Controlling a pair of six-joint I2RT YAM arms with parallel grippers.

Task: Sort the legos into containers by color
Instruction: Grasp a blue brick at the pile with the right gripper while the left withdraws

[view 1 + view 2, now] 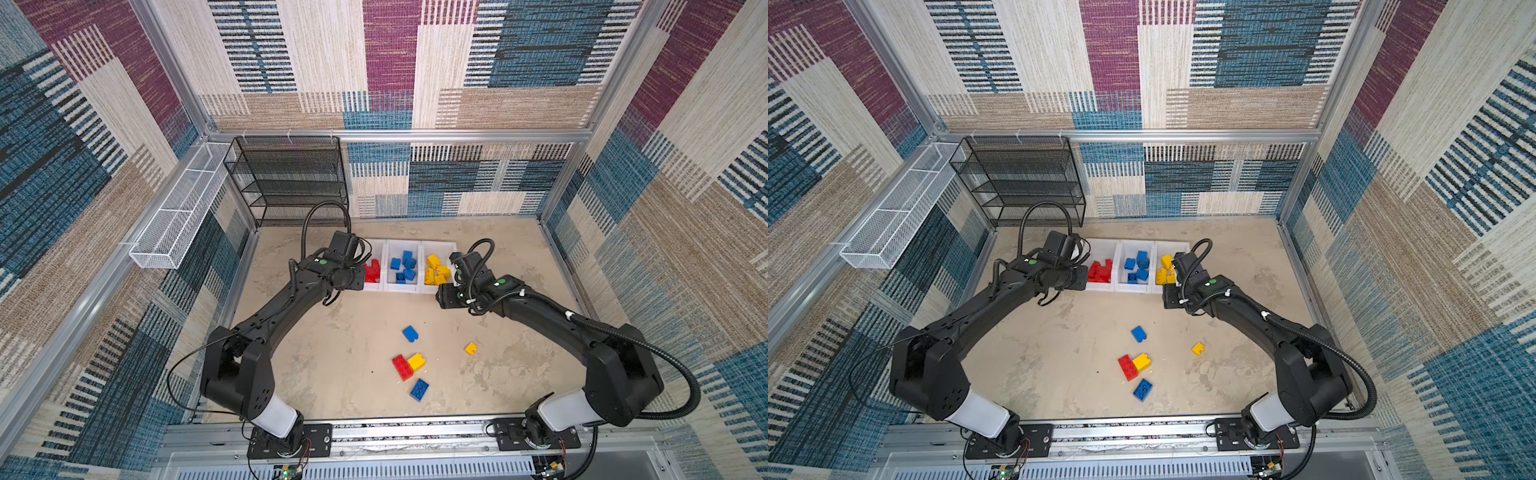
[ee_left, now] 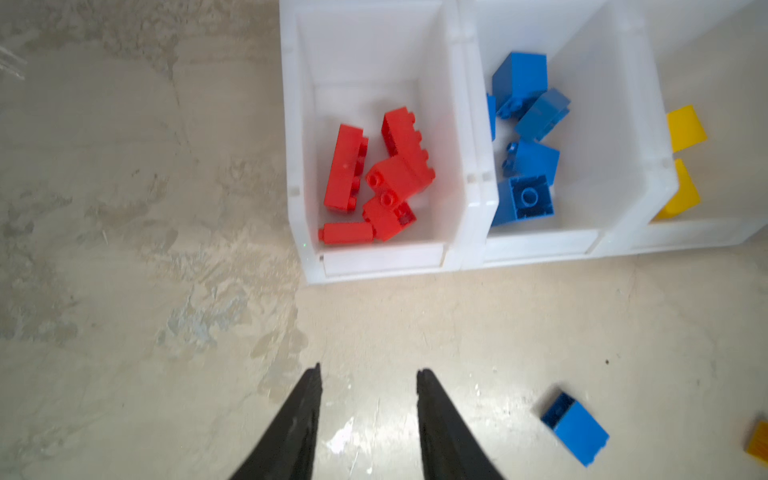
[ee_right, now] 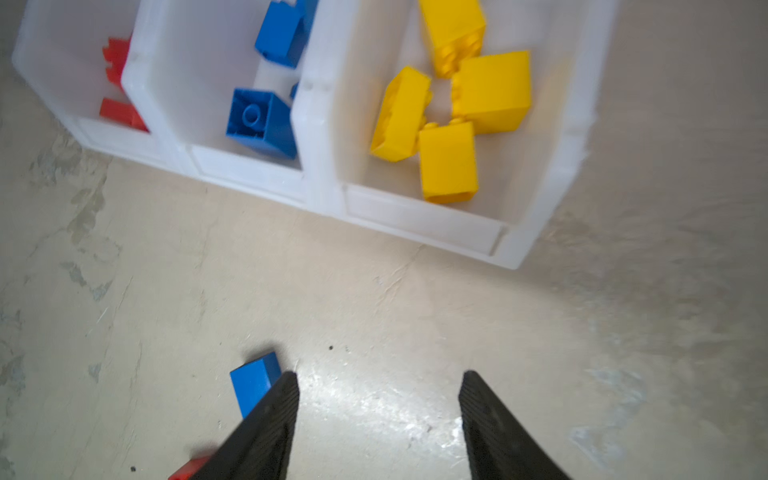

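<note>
Three white containers stand in a row. The left one (image 2: 291, 124) holds red legos (image 2: 347, 166), the middle one (image 2: 536, 249) blue legos (image 2: 528, 199), and the right one (image 3: 424, 224) yellow legos (image 3: 490, 91). Loose on the floor lie a blue brick (image 1: 410, 333), a small yellow one (image 1: 470, 348), a red oblong (image 1: 402, 367) touching a yellow brick (image 1: 416, 361), and another blue brick (image 1: 419, 390). My left gripper (image 2: 369, 374) hangs open and empty over bare floor in front of the red bin. My right gripper (image 3: 379, 380) is open and empty before the yellow bin.
A black mesh shelf (image 1: 291, 178) stands at the back left, and a long white wire basket (image 1: 183, 208) hangs on the left wall. Both arms (image 1: 291, 299) (image 1: 540, 303) reach in from a front rail. Patterned walls enclose the beige floor.
</note>
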